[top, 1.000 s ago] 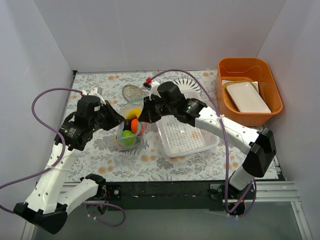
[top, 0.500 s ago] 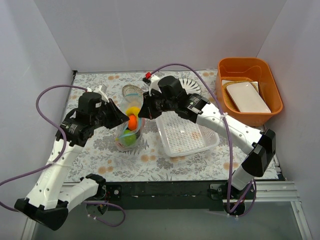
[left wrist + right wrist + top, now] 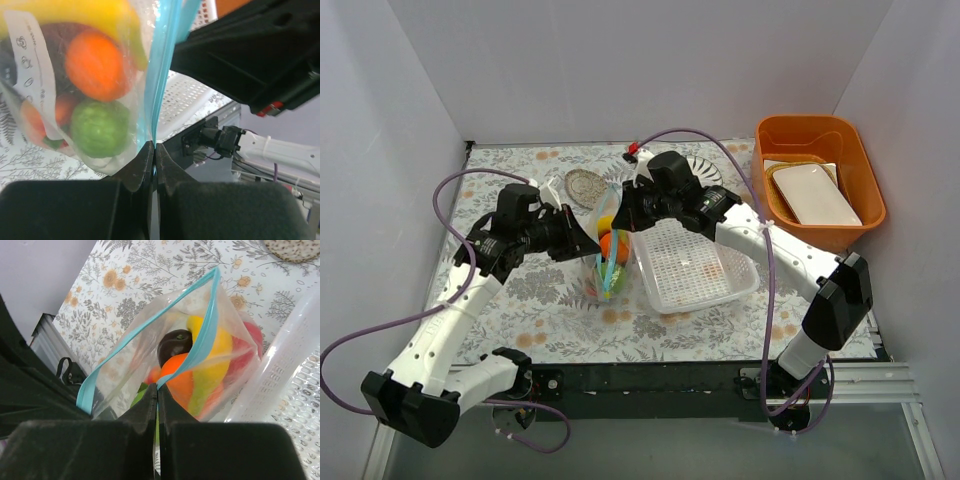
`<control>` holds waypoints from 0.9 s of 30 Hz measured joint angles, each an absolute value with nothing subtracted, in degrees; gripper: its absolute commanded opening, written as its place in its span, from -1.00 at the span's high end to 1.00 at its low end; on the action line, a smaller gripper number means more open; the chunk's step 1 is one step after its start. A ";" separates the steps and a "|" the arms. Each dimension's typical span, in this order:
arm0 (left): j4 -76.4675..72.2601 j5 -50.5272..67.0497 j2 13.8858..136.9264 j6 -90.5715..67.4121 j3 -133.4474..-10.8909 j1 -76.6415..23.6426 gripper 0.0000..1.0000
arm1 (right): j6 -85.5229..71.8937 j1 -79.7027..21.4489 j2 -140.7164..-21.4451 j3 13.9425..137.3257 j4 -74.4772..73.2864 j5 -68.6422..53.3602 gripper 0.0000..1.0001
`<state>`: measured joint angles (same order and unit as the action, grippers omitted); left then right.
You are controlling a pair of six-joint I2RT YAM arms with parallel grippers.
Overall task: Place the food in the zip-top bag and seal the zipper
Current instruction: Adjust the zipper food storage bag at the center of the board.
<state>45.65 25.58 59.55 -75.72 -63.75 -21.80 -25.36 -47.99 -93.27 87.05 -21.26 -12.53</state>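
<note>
Sealing stage: toy fruits (image 3: 95, 65) sit in the clear crinkly zip-top bag (image 3: 608, 262), beside the white perforated basket (image 3: 690, 265). Left claw (image 3: 154, 150) and right claw (image 3: 156, 392) both pinch tight on its blue-green zipper strip (image 3: 160, 75). The mouth looks part-open, so press along it next.

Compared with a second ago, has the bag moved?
Yes. The bag has shifted right, closer to the white basket, which stayed put.

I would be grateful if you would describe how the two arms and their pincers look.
The left arm and right arm have white link shells with black joint housings and black wrists. A thin purple cable loops loosely along each. The left pincer and right pincer have matte black, wedge-shaped fingers. A small red tab sits near the right wrist.
</note>
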 measured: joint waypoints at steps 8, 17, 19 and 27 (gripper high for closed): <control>41.47 30.70 62.19 -75.55 -62.67 -21.80 1.00 | -25.56 -45.69 -92.97 84.36 -20.93 -11.70 0.93; 37.58 31.77 65.67 -78.32 -62.22 -21.85 0.81 | -26.79 -45.23 -88.75 82.26 -20.43 -12.01 0.90; 36.47 32.32 66.19 -79.02 -62.22 -22.00 0.69 | -26.92 -45.23 -88.09 81.84 -20.36 -12.21 0.90; 32.23 35.70 69.58 -80.64 -62.22 -24.73 0.26 | -27.05 -44.82 -87.85 81.52 -20.49 -11.99 0.90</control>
